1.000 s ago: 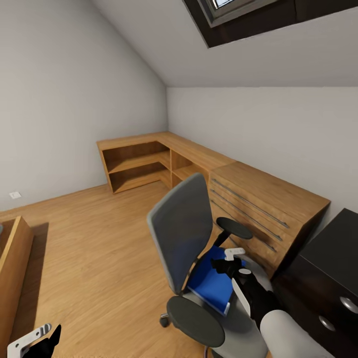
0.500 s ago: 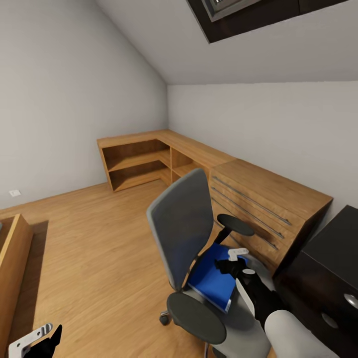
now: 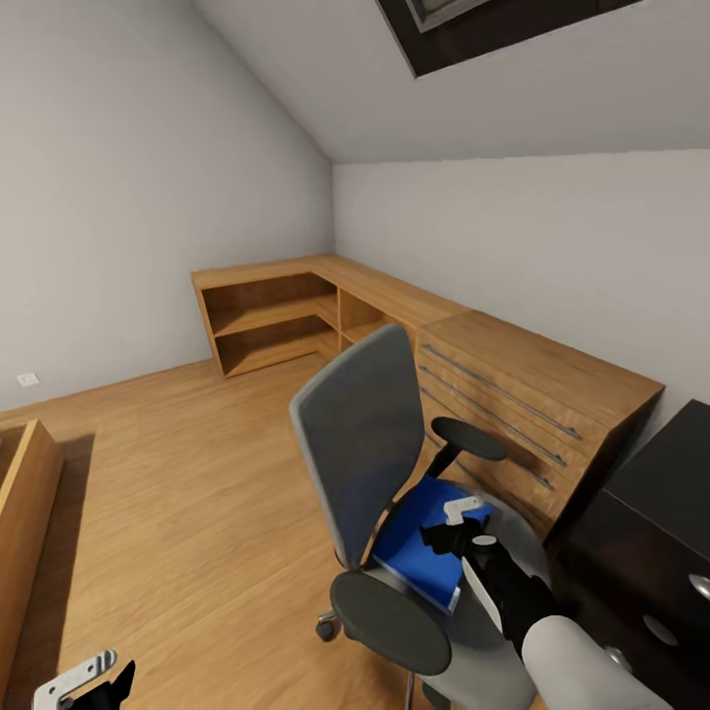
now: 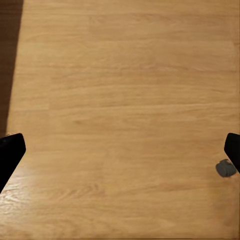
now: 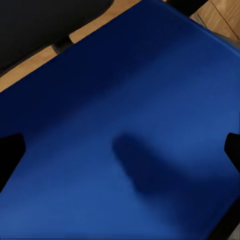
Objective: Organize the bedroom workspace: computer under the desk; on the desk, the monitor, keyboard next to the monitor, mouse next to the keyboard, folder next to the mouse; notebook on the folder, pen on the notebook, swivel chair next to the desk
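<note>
Blue folder [image 3: 419, 547], unlabelled, lies on the swivel chair [image 3: 360, 463]; both grippers' fingers spread apart.

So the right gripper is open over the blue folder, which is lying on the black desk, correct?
Not quite. The right gripper is open over the blue folder, but the folder lies on the seat of the swivel chair, not the black desk. The head view shows it.
</note>
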You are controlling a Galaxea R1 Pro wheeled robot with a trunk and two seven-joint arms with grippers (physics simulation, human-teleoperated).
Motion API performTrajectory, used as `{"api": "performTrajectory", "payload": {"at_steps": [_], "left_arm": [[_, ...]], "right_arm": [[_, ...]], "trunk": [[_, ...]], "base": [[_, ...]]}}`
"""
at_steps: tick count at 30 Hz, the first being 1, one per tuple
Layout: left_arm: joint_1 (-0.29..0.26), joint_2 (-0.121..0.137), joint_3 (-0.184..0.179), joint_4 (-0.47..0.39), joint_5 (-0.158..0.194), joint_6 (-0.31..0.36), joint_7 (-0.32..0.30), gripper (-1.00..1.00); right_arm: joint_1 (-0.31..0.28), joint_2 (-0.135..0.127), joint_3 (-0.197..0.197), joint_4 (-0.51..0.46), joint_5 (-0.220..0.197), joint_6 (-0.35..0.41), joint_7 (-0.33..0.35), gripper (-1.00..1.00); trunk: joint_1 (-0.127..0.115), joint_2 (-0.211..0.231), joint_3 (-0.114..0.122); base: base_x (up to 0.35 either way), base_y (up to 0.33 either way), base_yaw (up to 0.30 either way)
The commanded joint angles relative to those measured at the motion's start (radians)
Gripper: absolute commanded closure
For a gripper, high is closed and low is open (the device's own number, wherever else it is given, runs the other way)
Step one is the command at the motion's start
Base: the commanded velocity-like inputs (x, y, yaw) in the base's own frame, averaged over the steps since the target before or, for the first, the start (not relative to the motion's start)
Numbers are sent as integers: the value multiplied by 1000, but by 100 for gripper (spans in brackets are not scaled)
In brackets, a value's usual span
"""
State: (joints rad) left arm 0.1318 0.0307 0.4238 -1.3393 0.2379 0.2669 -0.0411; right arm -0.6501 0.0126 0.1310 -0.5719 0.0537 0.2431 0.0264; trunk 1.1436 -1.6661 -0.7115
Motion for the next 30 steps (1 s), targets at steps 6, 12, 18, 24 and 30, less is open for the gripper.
{"api": "performTrajectory", "payload": {"at_steps": [6,12,18,24,30], "left_arm": [[-1,-3,-36,-1,9,17,-3,-100],[-26,-4,-62,-5,9,141,-3,-100],[-83,-1,-65,-15,9,297,-4,-100],[-97,-6,-61,-25,11,333,-11,-100],[-99,-8,-57,-26,13,337,-14,-100]], "right_arm": [[0,0,0,-4,6,16,2,-100],[0,0,0,-6,6,40,1,-100],[0,0,-2,-9,4,61,1,-100],[0,-1,-5,-45,1,102,2,-100],[0,-2,-2,-136,-3,229,3,-100]], "trunk": [[23,-43,-20],[46,-85,-38],[61,-113,-51],[61,-113,-51],[61,-113,-51]], "base": [[0,0,0],[0,0,0],[0,0,0],[0,0,0],[0,0,0]]}}
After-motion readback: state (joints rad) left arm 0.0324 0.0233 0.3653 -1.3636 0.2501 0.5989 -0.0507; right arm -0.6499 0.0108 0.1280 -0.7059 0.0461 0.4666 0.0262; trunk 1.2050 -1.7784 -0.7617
